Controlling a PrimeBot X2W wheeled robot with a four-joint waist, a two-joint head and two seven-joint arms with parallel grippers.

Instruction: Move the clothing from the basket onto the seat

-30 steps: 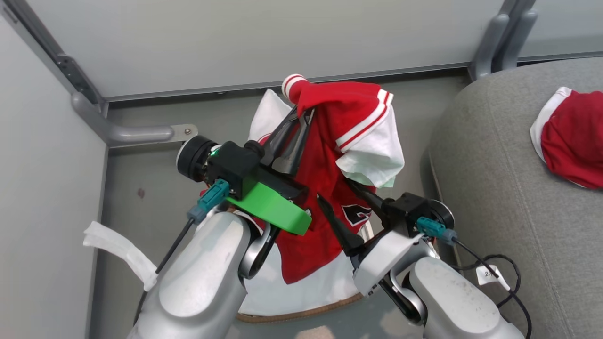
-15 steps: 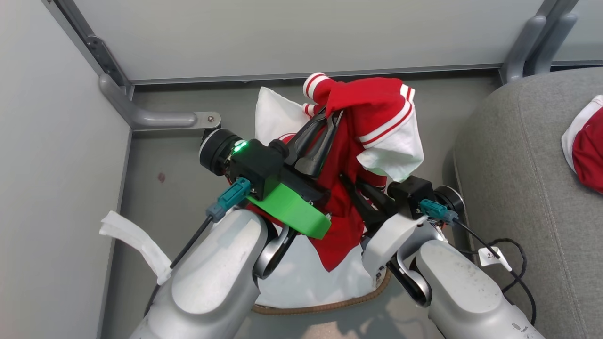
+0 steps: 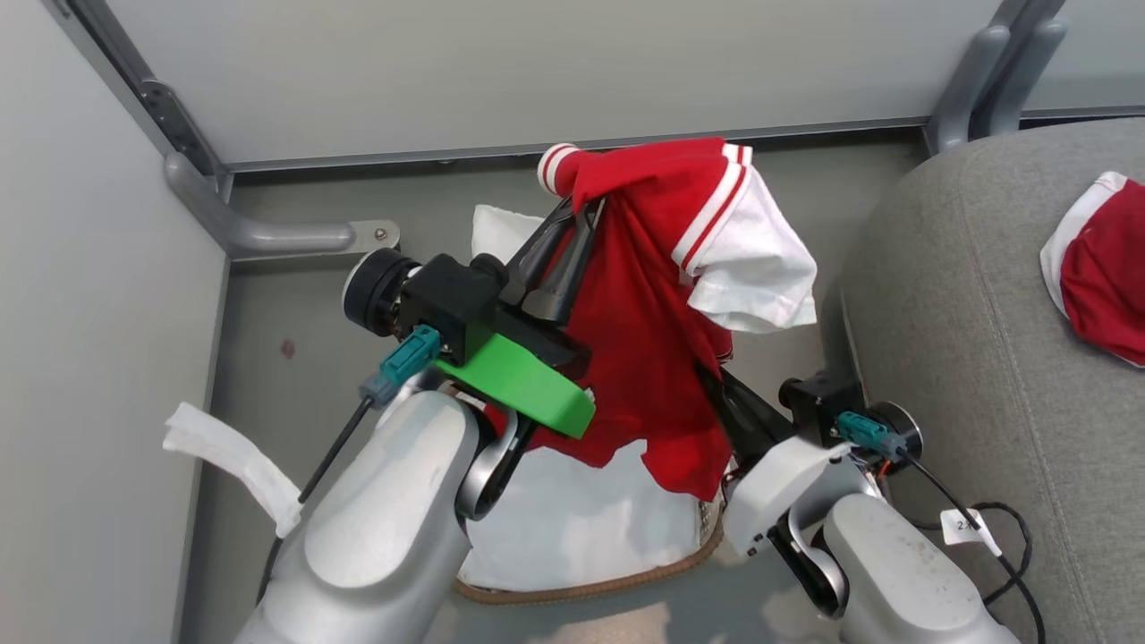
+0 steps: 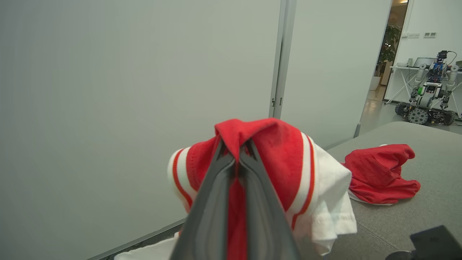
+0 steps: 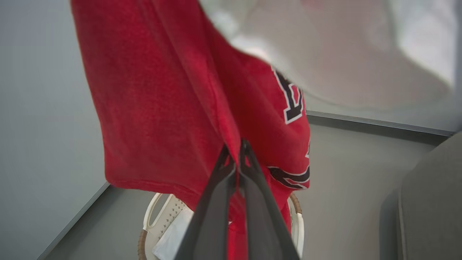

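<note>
Both claws are pinched tight on the red jersey [image 3: 640, 349]: left gripper [image 3: 580, 210] at its top fold, right gripper [image 3: 713, 380] near the lower edge. It hangs over the basket [image 3: 581, 592], with a strip of bare floor [image 3: 304, 304] before the seat [image 3: 966, 358] on the right.

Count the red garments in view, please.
2. One jersey hangs above the basket, held by the left end effector and right end effector. One garment lies on the seat. Others may be hidden.

Head downward, wrists close (clothing [image 3: 644, 313] shared)
</note>
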